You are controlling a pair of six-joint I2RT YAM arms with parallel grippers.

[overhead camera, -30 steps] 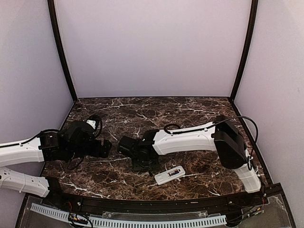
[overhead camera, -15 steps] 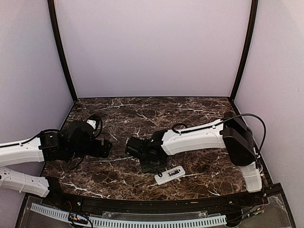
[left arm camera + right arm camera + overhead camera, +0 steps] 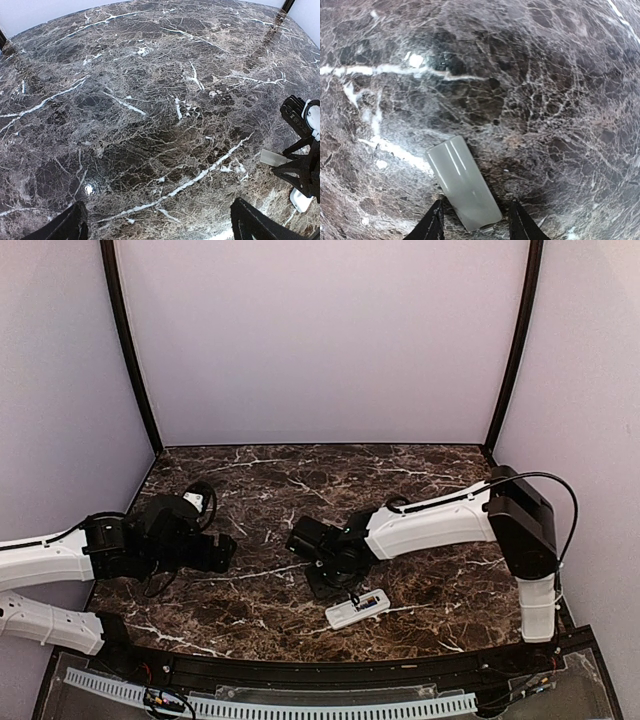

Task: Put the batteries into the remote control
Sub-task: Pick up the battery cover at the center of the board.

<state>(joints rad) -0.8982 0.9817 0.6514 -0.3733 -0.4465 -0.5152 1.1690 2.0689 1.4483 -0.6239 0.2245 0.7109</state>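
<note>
While the right gripper (image 3: 476,206) straddles the grey cover (image 3: 462,182) — jaws unclenched, not yet pinching — the remote control (image 3: 357,609) lies just beside it, basewards, long axis crosswise.

The dark brown marble-patterned tabletop (image 3: 420,470) is laced with white and tan veins. At its near edge, the small white rectangular plastic remote control (image 3: 357,609) has an open battery compartment with batteries in it. The flat rectangular cover piece (image 3: 463,182) is plain pale grey. The smooth walls (image 3: 320,340) are pale lilac.

Bottom edge crops the right tool (image 3: 476,214).
</note>
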